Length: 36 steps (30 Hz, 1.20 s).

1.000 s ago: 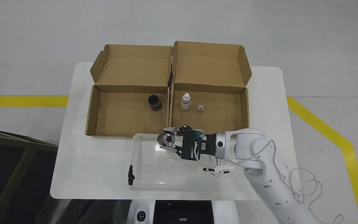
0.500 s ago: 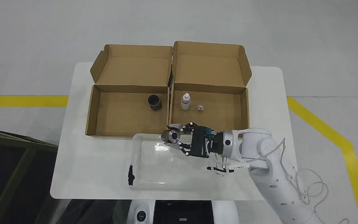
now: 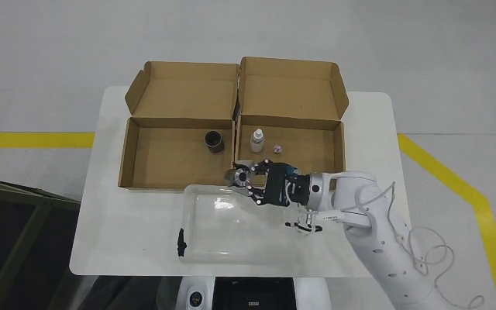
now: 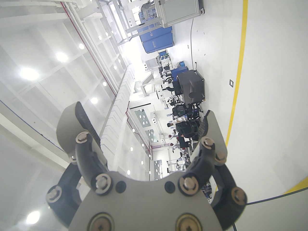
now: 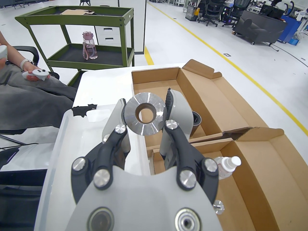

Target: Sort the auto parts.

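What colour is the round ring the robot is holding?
The ring is shiny silver metal with a dark hole; the right wrist view shows it best.

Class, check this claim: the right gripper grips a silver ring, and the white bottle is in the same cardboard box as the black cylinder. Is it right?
No: the white bottle is in the other cardboard box, not the one with the black cylinder, as the top view shows. The right gripper does grip the silver ring.

Overhead and right-wrist views: same boxes (image 3: 163, 159)
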Motion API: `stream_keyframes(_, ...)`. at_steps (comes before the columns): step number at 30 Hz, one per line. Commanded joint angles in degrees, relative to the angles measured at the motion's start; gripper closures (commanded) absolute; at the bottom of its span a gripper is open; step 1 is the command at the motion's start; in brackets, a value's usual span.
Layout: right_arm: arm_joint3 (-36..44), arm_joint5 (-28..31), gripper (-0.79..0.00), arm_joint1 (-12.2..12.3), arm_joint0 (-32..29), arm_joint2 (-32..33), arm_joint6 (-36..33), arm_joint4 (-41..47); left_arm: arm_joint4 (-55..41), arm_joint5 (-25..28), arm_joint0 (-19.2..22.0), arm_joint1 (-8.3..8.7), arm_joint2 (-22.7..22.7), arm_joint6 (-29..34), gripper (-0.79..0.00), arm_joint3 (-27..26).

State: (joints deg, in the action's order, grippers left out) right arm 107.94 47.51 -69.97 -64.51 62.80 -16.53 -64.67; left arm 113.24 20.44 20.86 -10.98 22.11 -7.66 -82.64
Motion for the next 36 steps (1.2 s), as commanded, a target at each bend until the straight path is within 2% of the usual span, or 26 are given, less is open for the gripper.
stream_keyframes(1, -0.61, -1.01, 0.0, -0.2, 1.47, -1.06, -0.79, -0.17, 0.0, 0.0, 0.0, 0.0, 0.0, 0.0, -0.785, 0.0)
stream_keyframes(14, -9.71, -6.77, 0.0, -2.77, 13.88, -11.03, -6.55, 0.44, 0.0, 0.0, 0.0, 0.0, 0.0, 0.0, -0.785, 0.0)
stream_keyframes(23, -17.23, -10.19, 0.0, -5.62, 22.04, -18.97, -10.17, 0.16, 0.0, 0.0, 0.0, 0.0, 0.0, 0.0, -0.785, 0.0)
stream_keyframes(36, -28.05, -13.95, 0.0, -10.48, 30.42, -28.18, -15.02, 1.68, 0.0, 0.0, 0.0, 0.0, 0.0, 0.0, -0.785, 0.0)
